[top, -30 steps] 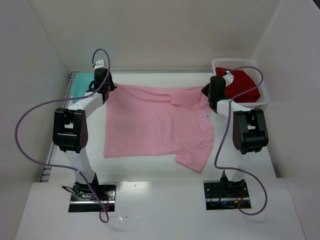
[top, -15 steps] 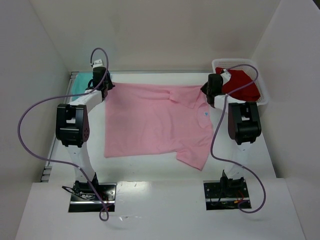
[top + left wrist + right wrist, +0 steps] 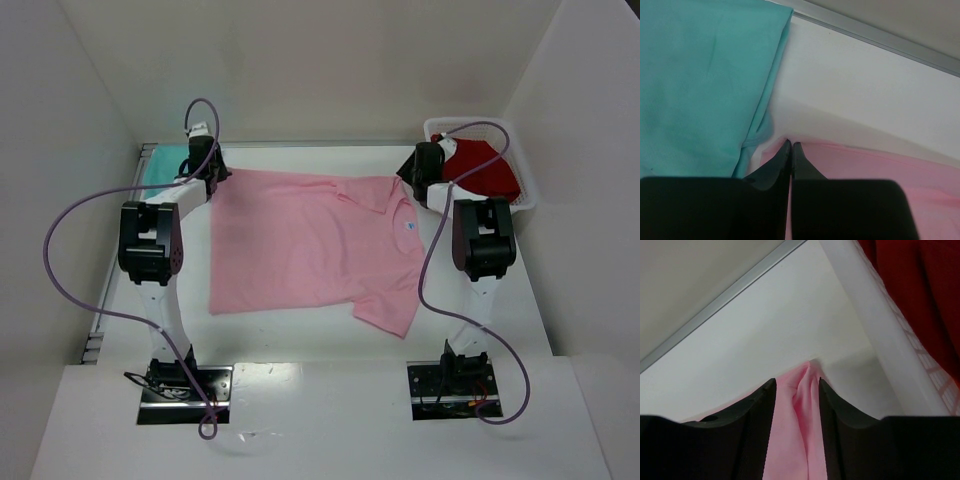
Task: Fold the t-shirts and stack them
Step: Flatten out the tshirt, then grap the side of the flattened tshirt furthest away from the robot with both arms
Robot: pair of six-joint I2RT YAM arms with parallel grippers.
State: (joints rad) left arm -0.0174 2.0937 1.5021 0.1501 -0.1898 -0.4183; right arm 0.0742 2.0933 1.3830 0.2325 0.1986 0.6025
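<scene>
Free to pass over table (image 3: 300, 340) in front of pink shirt (image 3: 300, 240). Blocked at far right by basket (image 3: 531, 200), at far left by teal shirt (image 3: 160, 168). Closed in by walls (image 3: 60, 150) on three sides.

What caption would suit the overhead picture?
Left hand and right hand at the far corners of a pink t-shirt spread flat.

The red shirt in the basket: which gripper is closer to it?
Right. The right gripper sits beside the basket holding the red shirt; the left gripper is across the table, pinching the pink shirt beside the teal shirt.
</scene>
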